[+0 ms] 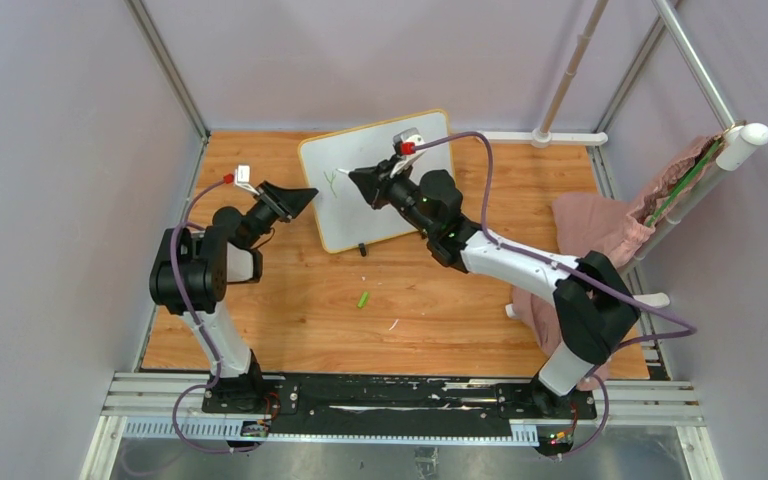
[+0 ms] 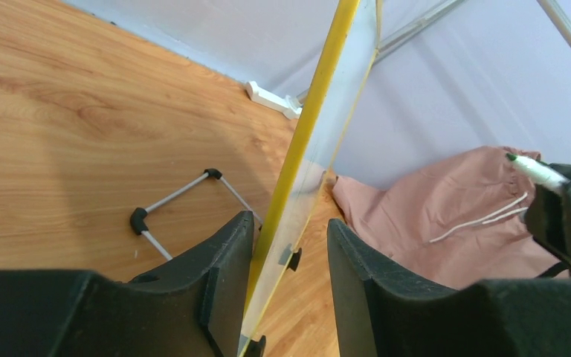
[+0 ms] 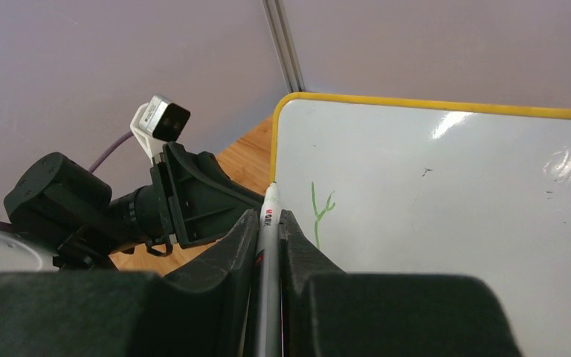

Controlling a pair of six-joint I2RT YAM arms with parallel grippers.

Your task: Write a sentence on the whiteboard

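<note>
The whiteboard (image 1: 360,215) stands tilted on the wooden table, white with a yellow rim (image 2: 305,126). Of the sentence, a single green Y-shaped stroke (image 3: 318,212) shows near the board's left edge (image 1: 331,181). My right gripper (image 3: 268,216) is shut on a grey marker (image 3: 268,230), whose tip is at the board's left part, near the stroke (image 1: 358,178). My left gripper (image 2: 290,238) is open and straddles the board's left edge; the rim lies against the left finger, with a gap to the right one (image 1: 305,196).
A green pen cap (image 1: 363,299) lies on the table in front of the board. A pink cloth (image 1: 600,230) is heaped at the right, partly over a white pole. A wire stand (image 2: 178,193) sits behind the board. Grey walls enclose the table.
</note>
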